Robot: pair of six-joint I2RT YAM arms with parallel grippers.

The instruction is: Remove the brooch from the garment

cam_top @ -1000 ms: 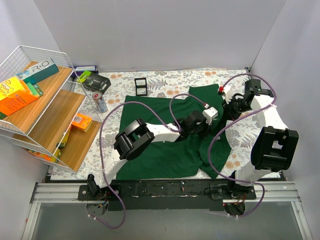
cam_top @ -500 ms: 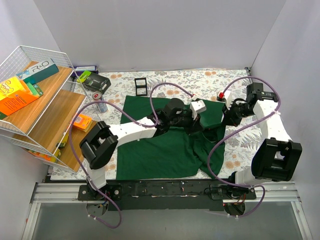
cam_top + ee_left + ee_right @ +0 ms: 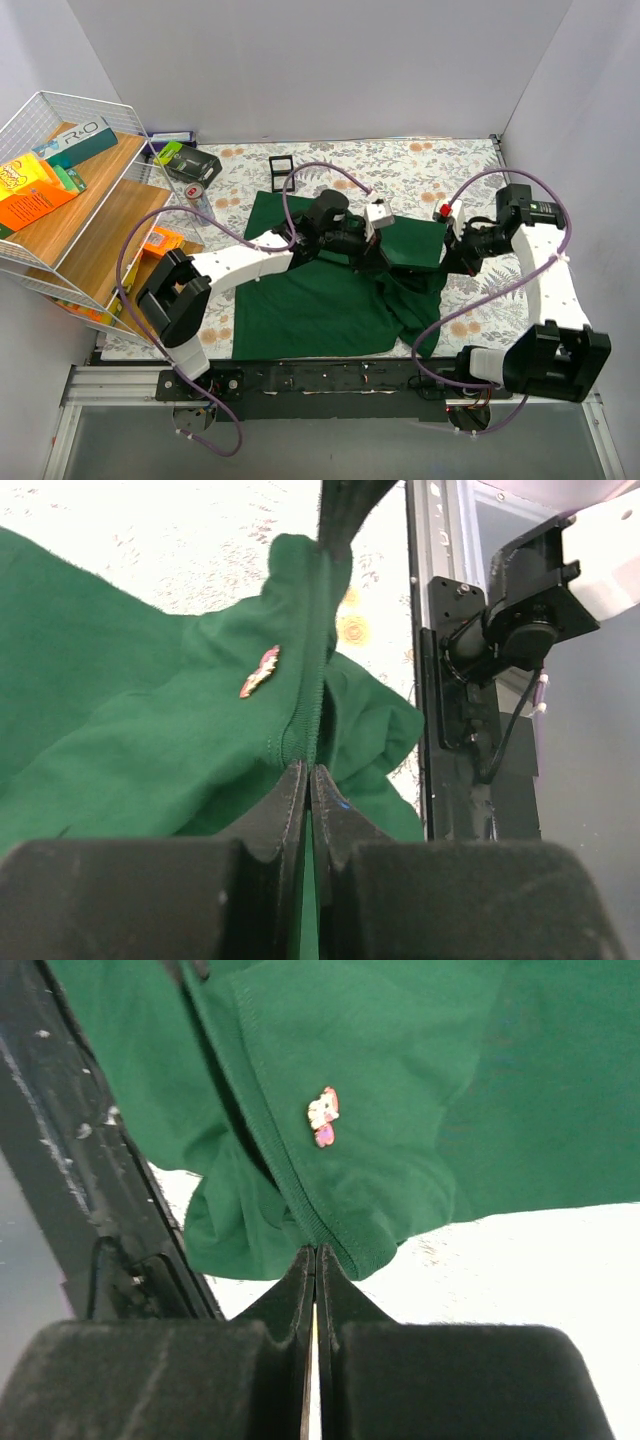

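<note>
Brooch: was pinned to the garment beside its ribbed edge.
Left fingers: clamped shut on that edge.
Right fingers: closed, seemingly pinching it too.
Next: you needed one side freed to pluck it, with the cloth kept taut.

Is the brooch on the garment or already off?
On: the small pink brooch sits on the dark green cloth T-shirt, beside its ribbed edge.

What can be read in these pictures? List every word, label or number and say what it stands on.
"R·O": white letters on the teal box on the top shelf of the wire rack.
Orange box beside it: print too blurred to read.
Can and black pouch: labels too small to read.
</note>
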